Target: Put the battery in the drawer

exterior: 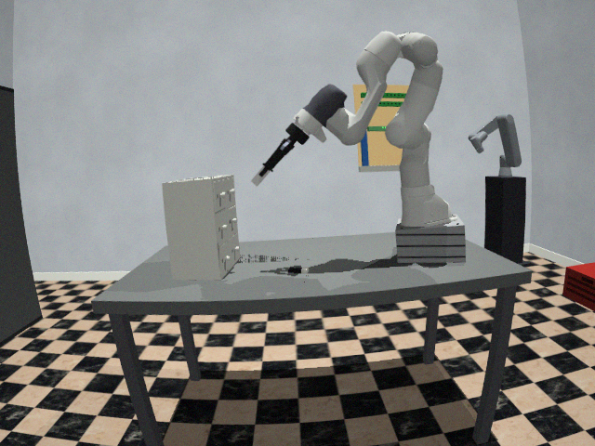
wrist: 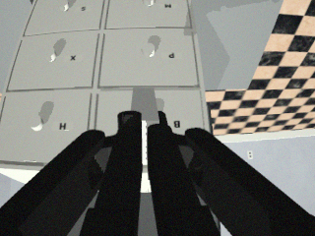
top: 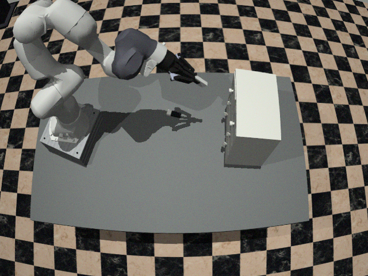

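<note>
The AAA battery [top: 173, 112] [exterior: 295, 269], small and dark with a pale end, lies on the grey table [top: 163, 192] [exterior: 364, 282] in the arm's shadow, about midway between the robot base and the chest. The small white chest [top: 257, 103] [exterior: 191, 230] [wrist: 145, 27] stands upright at the table's right side, with six knobbed drawers, all pushed in. My gripper [top: 202, 82] [exterior: 257, 179] [wrist: 143, 104] is shut and empty. It hangs in the air and points at the chest's front, a short way off, near its top. The drawer marks are large enough to read surely.
The robot's base block [top: 71, 142] [exterior: 429, 242] stands at the table's left back corner. Off the table are a small second arm on a black pedestal [exterior: 504, 216] and a red crate [exterior: 581, 285] on the floor.
</note>
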